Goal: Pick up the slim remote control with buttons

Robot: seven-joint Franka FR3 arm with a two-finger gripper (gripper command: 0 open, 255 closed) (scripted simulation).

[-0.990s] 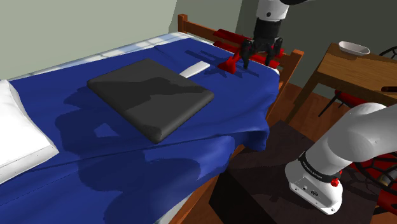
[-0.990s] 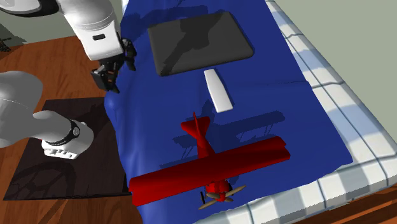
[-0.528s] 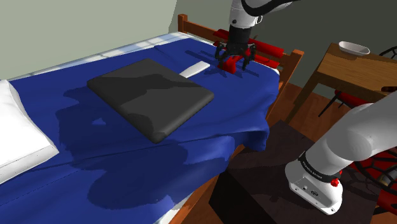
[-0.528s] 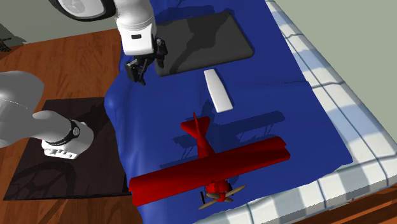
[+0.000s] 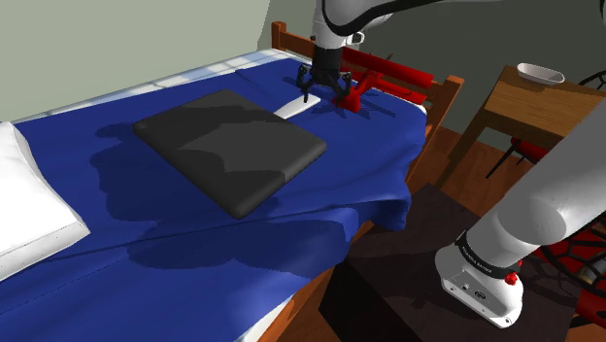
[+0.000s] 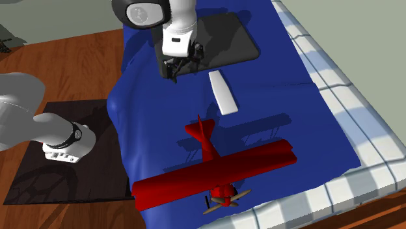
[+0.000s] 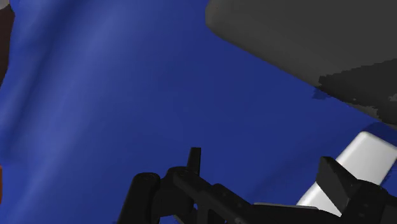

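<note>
Stand (image 5: 388, 291): dark box on the floor, nearer the camera than the dark grey pad (image 5: 233, 146) and well apart from it, off the bed's edge.

Blue blanket (image 5: 194, 243) covers the bed. The pad lies flat on it. White pillow (image 5: 24, 204) sits well to the shoulder view's left of the pad.

Remote (image 5: 292, 107) – slim, drawn plain white, flat on the blanket just beyond the pad's far edge. One end points at the pad, with a narrow strip of blanket between them (second exterior view: remote (image 6: 222, 92), pad (image 6: 208, 39)).

Gripper (image 5: 318, 94) hangs just past the pad's far edge, well above the blanket, off to one side of the remote. Wrist view: the gripper (image 7: 264, 172) has its fingers (image 7: 194, 159) standing wide apart with nothing clasped – blanket shows between them, and the remote (image 7: 366, 156) lies by one finger, with the pad's edge beyond.

Red toy biplane (image 5: 374, 73) rests on the blanket farther from the pad than the remote.
</note>
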